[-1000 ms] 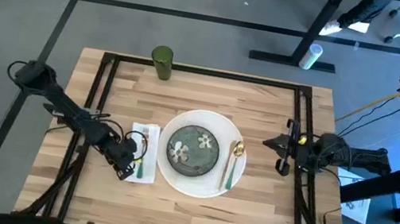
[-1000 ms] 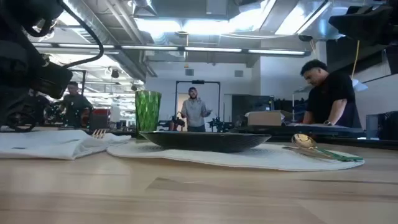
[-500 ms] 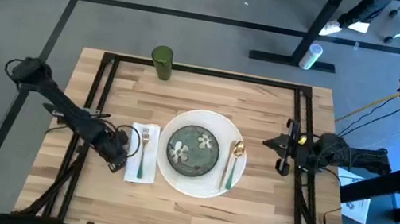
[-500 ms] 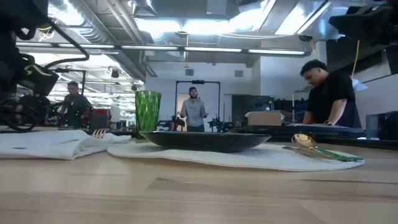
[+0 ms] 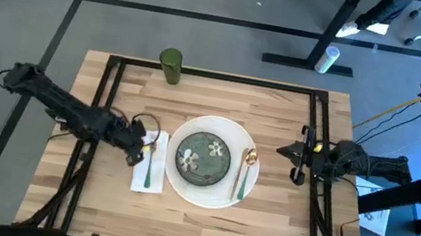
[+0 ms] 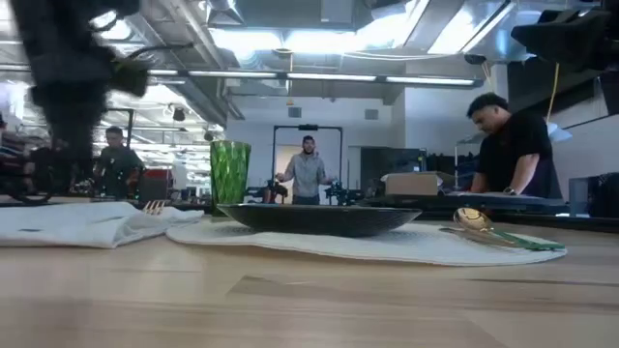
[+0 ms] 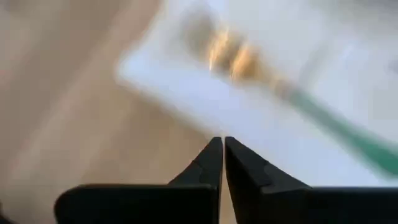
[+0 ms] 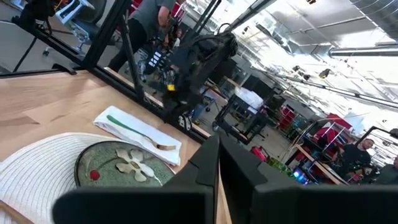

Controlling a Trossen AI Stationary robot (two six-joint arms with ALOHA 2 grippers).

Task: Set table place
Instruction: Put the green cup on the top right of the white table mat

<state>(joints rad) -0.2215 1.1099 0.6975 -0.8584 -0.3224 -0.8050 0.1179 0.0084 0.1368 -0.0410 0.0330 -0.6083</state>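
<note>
We find the left gripper (image 5: pixel 138 145) pinched shut, empty, hovering over the napkin (image 5: pixel 149 162) and fork (image 5: pixel 150 159) edge on the table (image 5: pixel 221 103). Right gripper (image 5: pixel 296 157) closed, parked beyond the plate (image 5: pixel 202 195) at the table's rail

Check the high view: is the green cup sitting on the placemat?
No, the cup stands at the table's far edge, well apart from the round placemat that holds the plate and spoon.

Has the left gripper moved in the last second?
Yes. The left gripper has moved up the high view, from the napkin's lower left corner to its upper left edge, fingers shut.
</note>
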